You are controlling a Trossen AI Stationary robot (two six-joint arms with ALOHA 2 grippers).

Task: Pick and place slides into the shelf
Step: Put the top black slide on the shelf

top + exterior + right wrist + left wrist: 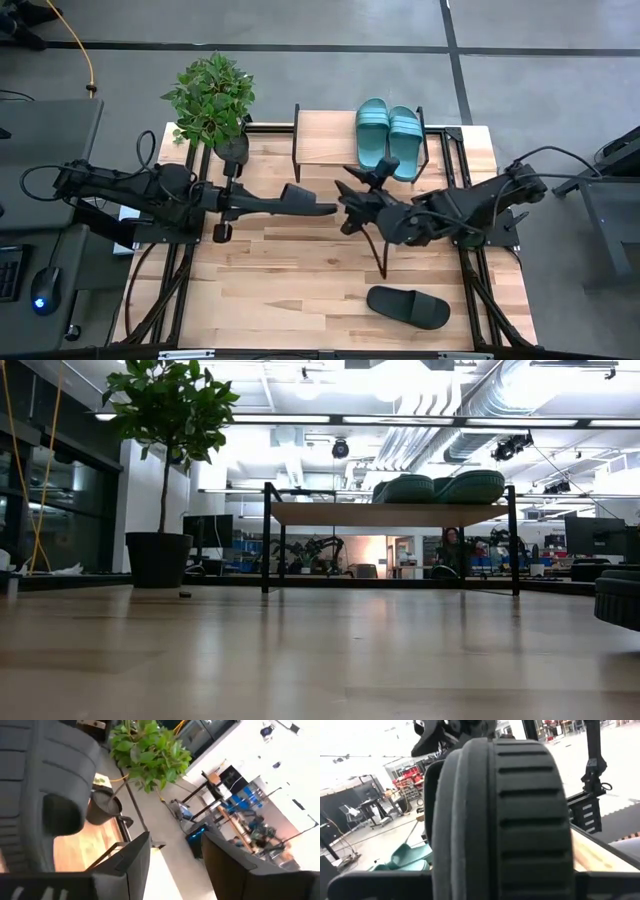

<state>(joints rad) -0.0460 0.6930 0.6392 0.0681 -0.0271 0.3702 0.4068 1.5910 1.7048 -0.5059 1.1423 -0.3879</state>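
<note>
Surface: your wood table, grey floor round it.
Shelf: two teal slides on top.
Left gripper: clamped on black slide.
Right gripper: jaws apart.
Writing: none you can read.

— What colours are showing on the shelf?
— Its light wood top is carrying two teal-green slides. Two black slides are apart from it, one ridged.
— And the plant?
— Green leaves are spilling over a black pot.
</note>
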